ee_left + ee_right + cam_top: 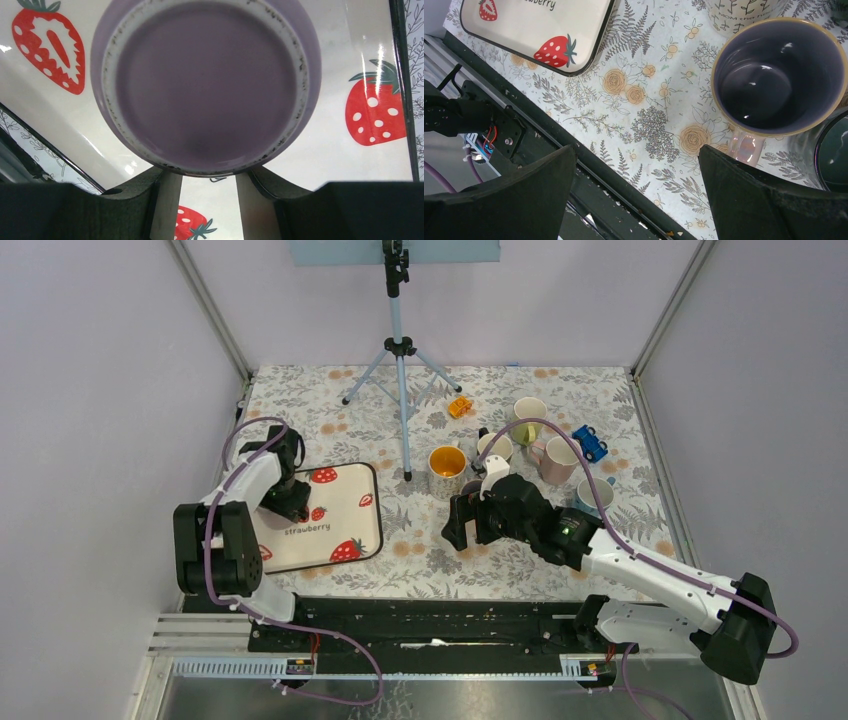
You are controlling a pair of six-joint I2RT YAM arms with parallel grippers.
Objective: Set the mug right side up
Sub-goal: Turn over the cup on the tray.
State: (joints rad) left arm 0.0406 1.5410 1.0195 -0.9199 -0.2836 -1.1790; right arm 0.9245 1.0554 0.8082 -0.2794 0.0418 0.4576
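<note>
Dark fingers [167, 210] of the left claw [209, 182] rise from the bottom edge of the left wrist view. They stand apart with nothing clamped between them. Just past their tips, filling the upper centre, is the purple mug [210, 85]. It stands mouth-down on the strawberry tray [350, 60], its speckled unglazed foot ring facing the lens. Whether the tips touch its near edge I cannot tell.

It looks like glazed ceramic, so probably rigid, fairly heavy, slick on the wall and liable to chip if dropped. No handle shows, so a grip across the side wall, low enough to roll it over, seems soundest.

The right claw [636, 150] also gapes, hovering over the floral worktop [649, 100] beside an upright dark-lined mug [779, 75] at upper right.

Only the wrist view shows the inverted mug. From the top view the left arm hides it, though that view places the claw [290, 498] over the tray [345, 510] at centre left.
</note>
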